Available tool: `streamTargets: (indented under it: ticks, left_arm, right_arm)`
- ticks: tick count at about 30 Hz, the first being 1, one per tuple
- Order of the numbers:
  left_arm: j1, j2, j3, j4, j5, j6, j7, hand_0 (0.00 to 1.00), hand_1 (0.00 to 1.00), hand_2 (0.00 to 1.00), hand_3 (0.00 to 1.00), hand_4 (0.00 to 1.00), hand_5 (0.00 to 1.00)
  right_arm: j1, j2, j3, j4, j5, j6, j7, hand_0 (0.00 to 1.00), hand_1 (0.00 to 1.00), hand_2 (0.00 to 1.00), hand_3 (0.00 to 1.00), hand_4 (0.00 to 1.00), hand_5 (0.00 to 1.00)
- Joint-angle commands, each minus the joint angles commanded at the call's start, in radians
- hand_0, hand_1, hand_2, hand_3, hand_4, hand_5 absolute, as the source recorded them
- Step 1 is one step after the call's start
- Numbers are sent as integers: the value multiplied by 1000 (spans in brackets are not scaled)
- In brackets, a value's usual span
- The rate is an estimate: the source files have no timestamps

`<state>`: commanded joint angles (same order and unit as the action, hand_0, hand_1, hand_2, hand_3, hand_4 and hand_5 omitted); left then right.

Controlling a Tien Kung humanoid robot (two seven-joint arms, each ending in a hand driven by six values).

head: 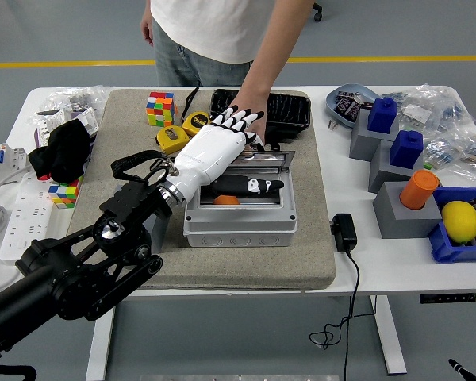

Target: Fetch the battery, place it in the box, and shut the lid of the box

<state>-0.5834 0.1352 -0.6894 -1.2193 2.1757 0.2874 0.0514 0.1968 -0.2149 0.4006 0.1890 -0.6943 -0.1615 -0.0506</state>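
A grey box (239,222) stands open on the beige mat (317,254), its lid (274,161) raised at the back. Inside lie a black object with white marks (250,186) and an orange, battery-like piece (227,200). My left hand (236,121), white with black fingertips, reaches in from the lower left over the box. Its fingers are spread against the lid's top edge and hold nothing. A person's hand (258,119) comes down from the top, right behind my fingers at the lid; its grip is hidden. My right arm is out of view.
Behind the box are a black tray (289,111), two yellow tape measures (182,131) and a colour cube (160,109). Grey blocks with blue (382,113) and orange (419,189) pieces stand to the right, beside a lemon (460,221) in a blue bin. A black adapter (343,232) lies near the mat's right edge.
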Motion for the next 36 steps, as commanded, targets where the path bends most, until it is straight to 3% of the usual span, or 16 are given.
streamTargets:
  ticks: [6, 14, 19, 22, 24, 26, 27, 31, 32, 33, 36]
  left_arm:
    - [4, 19, 69, -13, -12, -5, 4, 998, 998, 998, 564, 998, 998]
    - [9, 29, 108, -23, -18, -6, 2, 998, 998, 998, 560, 998, 998]
    - [24, 33, 64, -79, -39, 25, -27, 998, 998, 998, 553, 998, 998]
    - [49, 34, -4, -144, -132, -7, -80, 998, 998, 968, 608, 998, 998]
    - [81, 25, -68, -201, -216, -62, -113, 998, 998, 968, 608, 998, 998]
    - [124, 5, -149, -270, -301, -140, -111, 998, 998, 968, 608, 998, 998]
    - [141, -3, -187, -301, -346, -177, -97, 853, 842, 811, 782, 998, 998]
    - [209, -19, -345, -398, -512, -337, 9, 853, 842, 811, 782, 998, 998]
    - [230, -20, -390, -407, -558, -382, 45, 853, 842, 811, 782, 998, 998]
    - [241, -21, -429, -408, -597, -421, 69, 779, 820, 800, 817, 998, 998]
    - [274, -30, -558, -374, -727, -551, 130, 779, 820, 800, 817, 998, 998]
  right_arm:
    - [-1, 0, 2, -1, 1, 0, -1, 985, 824, 760, 787, 998, 998]
    - [1, 2, 9, 0, -3, 0, -1, 985, 822, 760, 787, 998, 998]
    - [0, 2, 12, -1, -2, 0, -2, 984, 821, 760, 787, 998, 998]
    - [-2, 4, 13, -2, -1, -1, -3, 984, 820, 759, 787, 998, 998]
    - [-3, 4, 20, -1, -6, -1, -3, 984, 820, 759, 787, 998, 998]
    - [-4, 6, 20, -1, -4, -1, -3, 984, 820, 759, 787, 998, 998]
    - [-5, 7, 22, -1, -6, -1, -4, 984, 815, 758, 787, 998, 998]
    - [-7, 9, 21, -1, -4, -1, -5, 984, 815, 758, 787, 998, 998]
    - [-8, 10, 21, -2, -4, -1, -5, 984, 815, 758, 787, 998, 998]
    - [-8, 10, 20, -1, -4, -1, -5, 957, 806, 758, 787, 998, 998]
    - [-9, 9, 15, -1, 2, 1, -5, 957, 806, 758, 787, 998, 998]
